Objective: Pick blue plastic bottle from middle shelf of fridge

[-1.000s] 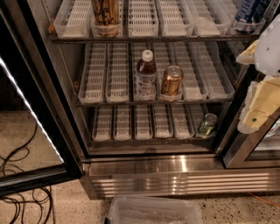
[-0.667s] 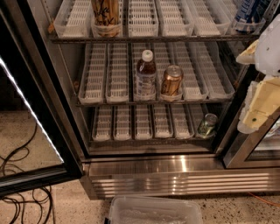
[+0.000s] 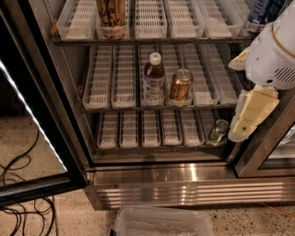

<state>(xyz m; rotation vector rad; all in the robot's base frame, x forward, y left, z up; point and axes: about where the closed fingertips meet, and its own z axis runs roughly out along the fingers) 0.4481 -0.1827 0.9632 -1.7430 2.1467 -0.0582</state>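
The blue plastic bottle (image 3: 153,80) stands upright on the middle shelf (image 3: 108,90) of the open fridge (image 3: 184,184). It has a white cap, dark liquid and a pale label. A gold-brown can (image 3: 180,86) stands just right of it. My gripper (image 3: 250,115), a cream-coloured part below the white arm, hangs at the right edge of the fridge opening, to the right of the bottle and well apart from it.
A tall tan printed can (image 3: 112,16) and a blue package (image 3: 260,14) are on the top shelf. A green can (image 3: 217,132) sits on the bottom shelf at right. The glass door (image 3: 32,115) stands open at left, cables (image 3: 18,184) lie on the floor, and a clear plastic bin (image 3: 161,223) sits in front.
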